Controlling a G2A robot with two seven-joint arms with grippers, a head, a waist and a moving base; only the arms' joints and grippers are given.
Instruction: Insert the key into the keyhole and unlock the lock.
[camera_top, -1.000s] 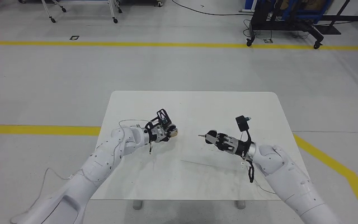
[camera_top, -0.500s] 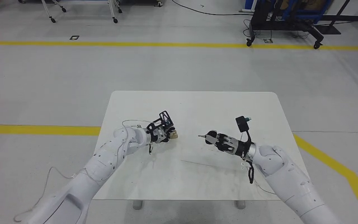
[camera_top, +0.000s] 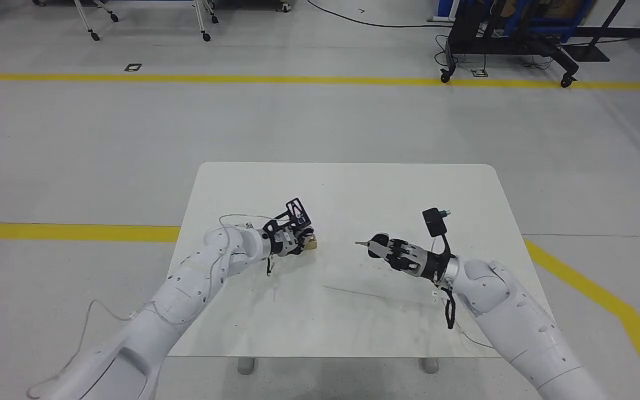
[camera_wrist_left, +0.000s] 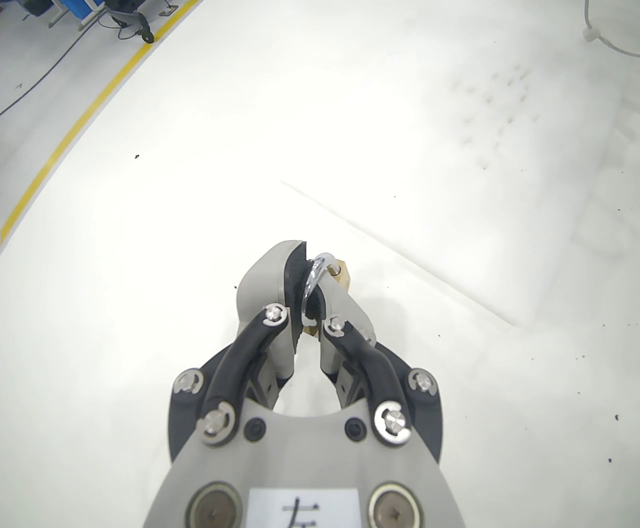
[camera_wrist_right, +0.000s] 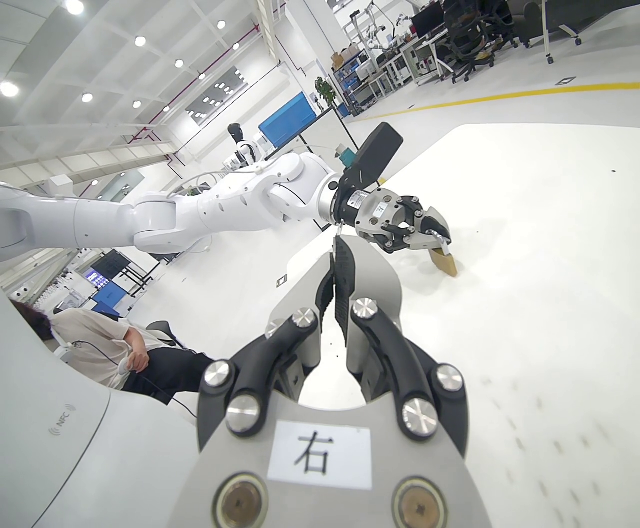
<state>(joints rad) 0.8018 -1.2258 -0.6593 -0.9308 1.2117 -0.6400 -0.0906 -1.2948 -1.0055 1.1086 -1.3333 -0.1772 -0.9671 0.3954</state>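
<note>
Left hand gripped the padlock by its shackle, down near the tabletop. Across from it, well apart, the right hand clenched the key, tip pointing at the padlock; inserting and turning were not yet done.

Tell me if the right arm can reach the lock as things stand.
Probably yes: the gap is open between the key in the right gripper and the lock, which the left gripper holds facing it.

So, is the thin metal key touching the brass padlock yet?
Apart. Top view shows bare white table between the thin metal key and the brass padlock.
</note>
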